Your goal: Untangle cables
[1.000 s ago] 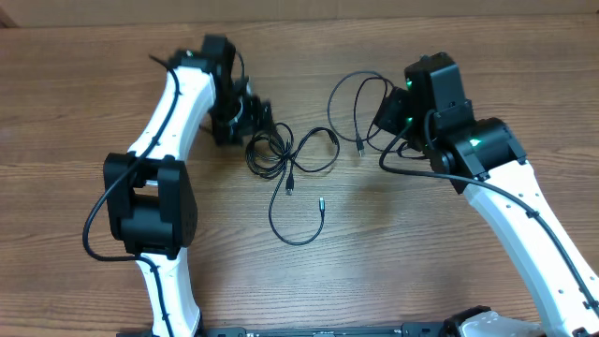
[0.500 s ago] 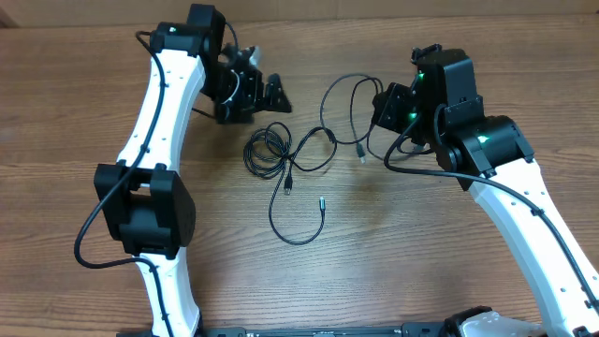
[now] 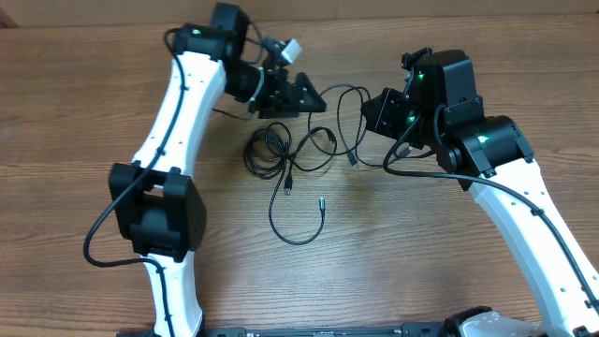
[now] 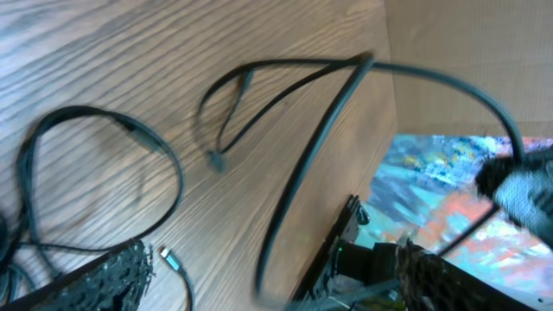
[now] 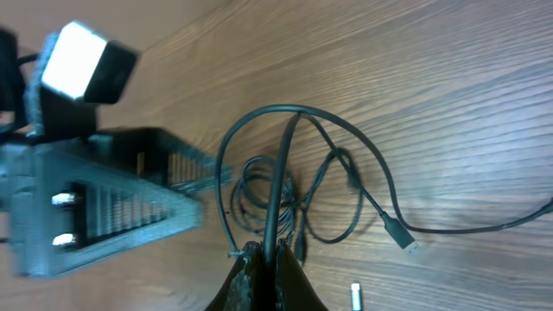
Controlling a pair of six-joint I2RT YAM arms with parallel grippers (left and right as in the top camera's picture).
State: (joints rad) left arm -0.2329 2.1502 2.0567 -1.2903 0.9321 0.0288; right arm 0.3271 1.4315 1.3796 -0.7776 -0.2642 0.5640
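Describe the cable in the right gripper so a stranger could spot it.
Find the right arm on the table. The shut right gripper pinches a thin black cable arcing toward the left gripper. Unlike the coil and the long loop lying mid-table, this one alone is gripped.

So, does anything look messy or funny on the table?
Yes. The cables lie in a knotted heap in the middle of the table, their loops crossing each other. One looped cable is pinched in the right gripper above the heap. Nothing looks broken or spilled.
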